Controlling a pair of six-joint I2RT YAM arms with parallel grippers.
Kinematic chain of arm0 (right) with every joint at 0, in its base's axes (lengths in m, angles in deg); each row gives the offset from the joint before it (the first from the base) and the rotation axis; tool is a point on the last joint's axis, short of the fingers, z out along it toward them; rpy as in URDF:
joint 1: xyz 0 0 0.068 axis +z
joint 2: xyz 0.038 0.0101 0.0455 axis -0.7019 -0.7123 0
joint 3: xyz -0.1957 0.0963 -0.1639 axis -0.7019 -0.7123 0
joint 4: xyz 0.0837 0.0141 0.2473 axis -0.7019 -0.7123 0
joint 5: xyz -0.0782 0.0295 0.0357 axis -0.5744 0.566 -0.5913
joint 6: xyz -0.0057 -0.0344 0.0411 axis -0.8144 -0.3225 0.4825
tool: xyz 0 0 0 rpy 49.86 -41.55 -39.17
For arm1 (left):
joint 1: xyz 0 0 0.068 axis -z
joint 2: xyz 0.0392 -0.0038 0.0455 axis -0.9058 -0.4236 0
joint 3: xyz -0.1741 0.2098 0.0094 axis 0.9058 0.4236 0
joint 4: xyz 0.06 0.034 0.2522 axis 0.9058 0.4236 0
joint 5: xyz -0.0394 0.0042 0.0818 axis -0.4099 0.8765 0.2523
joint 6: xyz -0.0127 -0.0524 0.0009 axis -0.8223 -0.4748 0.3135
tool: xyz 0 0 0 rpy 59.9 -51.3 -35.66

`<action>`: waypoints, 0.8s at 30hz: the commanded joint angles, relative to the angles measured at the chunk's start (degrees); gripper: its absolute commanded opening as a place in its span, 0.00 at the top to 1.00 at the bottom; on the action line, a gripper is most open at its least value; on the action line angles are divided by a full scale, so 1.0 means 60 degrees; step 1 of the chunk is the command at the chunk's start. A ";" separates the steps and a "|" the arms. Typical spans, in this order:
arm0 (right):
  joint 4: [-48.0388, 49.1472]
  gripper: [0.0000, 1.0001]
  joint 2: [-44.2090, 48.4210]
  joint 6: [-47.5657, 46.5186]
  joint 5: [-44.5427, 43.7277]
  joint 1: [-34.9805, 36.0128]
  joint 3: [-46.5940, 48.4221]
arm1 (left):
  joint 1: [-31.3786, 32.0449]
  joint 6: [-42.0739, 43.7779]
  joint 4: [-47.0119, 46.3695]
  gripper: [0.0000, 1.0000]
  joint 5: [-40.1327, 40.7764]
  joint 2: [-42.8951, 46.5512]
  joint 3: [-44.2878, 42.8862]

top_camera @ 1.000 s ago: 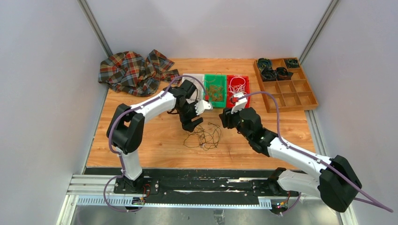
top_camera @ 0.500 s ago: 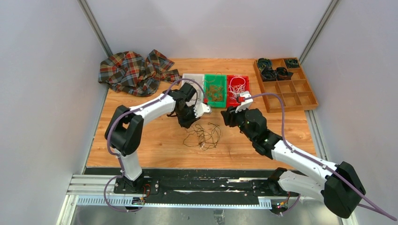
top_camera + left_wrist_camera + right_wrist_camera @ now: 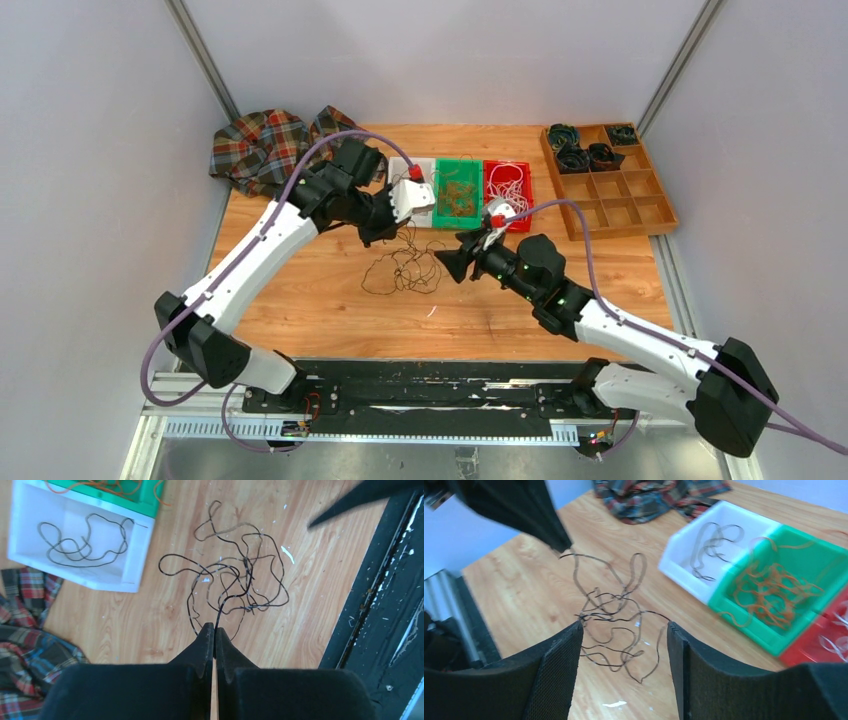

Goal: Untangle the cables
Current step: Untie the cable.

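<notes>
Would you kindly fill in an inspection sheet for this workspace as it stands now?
Surface: wooden table, small white flecks.
Job's things: black cable tangle hanging from the left gripper; single black cable in white tray; orange cables in green tray; white cables in red tray.
Clutter: plaid cloth far left; wooden organiser with dark coiled rolls far right.
Grippers: left gripper shut on a tangle strand; right gripper open, empty, beside the tangle.
Cables: purple arm cables along both arms.
Surroundings: plain walls; black rail at near edge.

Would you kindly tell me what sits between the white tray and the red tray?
The green tray holding orange cables sits between the white tray and red tray, seen in the top view.
</notes>
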 commanded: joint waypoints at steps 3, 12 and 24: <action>0.0828 0.37 -0.0602 -0.0739 0.0593 0.1413 0.1372 | 0.0096 -0.0410 0.1322 0.99 0.0018 0.0488 -0.1051; 0.1212 0.41 -0.2176 -0.1302 -0.0874 0.2158 0.2506 | 0.0183 -0.0682 0.2280 0.99 0.0083 0.0688 -0.1824; 0.3633 0.47 -0.4087 -0.2917 -0.3715 0.2159 0.2682 | 0.0185 -0.0444 0.4037 0.99 -0.0493 0.0680 -0.2642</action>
